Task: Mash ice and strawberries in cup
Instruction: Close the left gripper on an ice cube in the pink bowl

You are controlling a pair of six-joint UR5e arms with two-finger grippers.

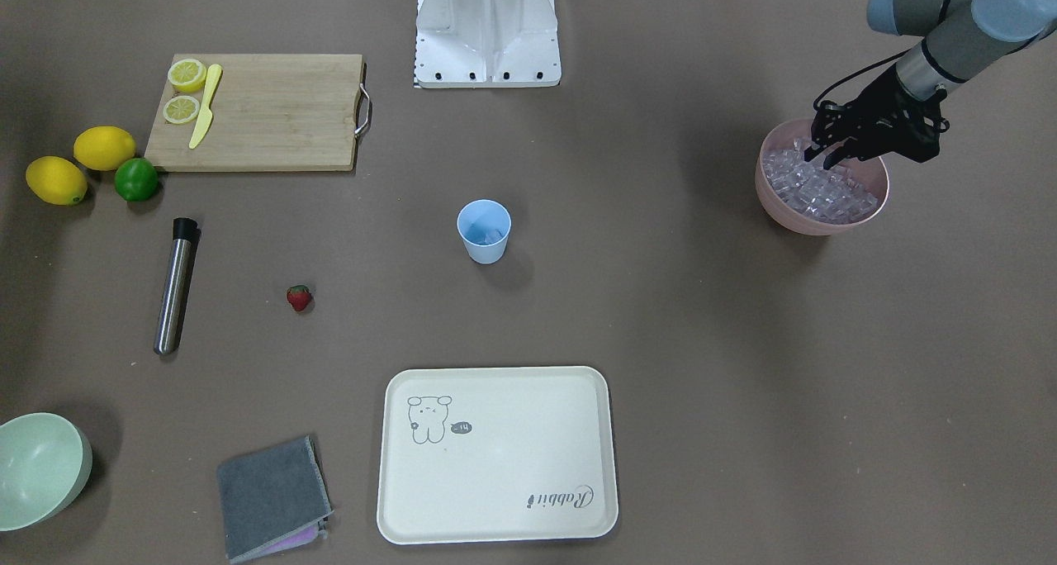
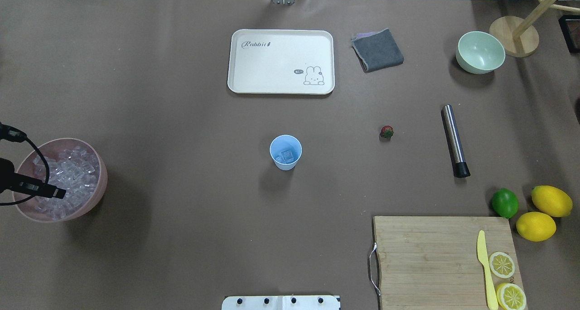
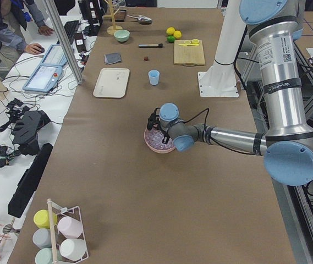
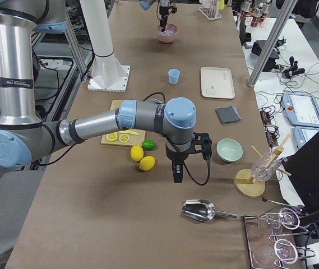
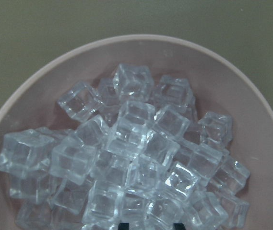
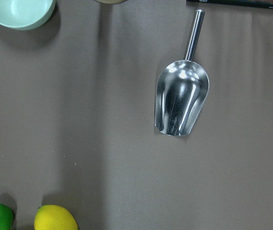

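Observation:
The light-blue cup (image 1: pixel 484 230) stands upright mid-table with a few ice cubes (image 2: pixel 286 156) in it. The red strawberry (image 1: pixel 299 297) lies on the table, apart from the cup. A pink bowl (image 1: pixel 817 222) at the table's end holds a heap of ice (image 5: pixel 136 143). My left gripper (image 1: pixel 826 156) is down in that bowl; in the left wrist view its fingertips (image 5: pixel 123 225) stand one cube's width apart with a cube between them. My right gripper (image 4: pixel 177 171) hangs over the table near the lemons; it is open.
A steel muddler (image 1: pixel 175 288) lies near the strawberry. A cutting board (image 1: pixel 272 111) with lemon halves and a yellow knife, two lemons and a lime (image 1: pixel 136 179) sit on my right side. A cream tray (image 1: pixel 495 458), grey cloth (image 1: pixel 272 495), pale green bowl (image 1: pixel 37 466) and metal scoop (image 6: pixel 181 103) are further out.

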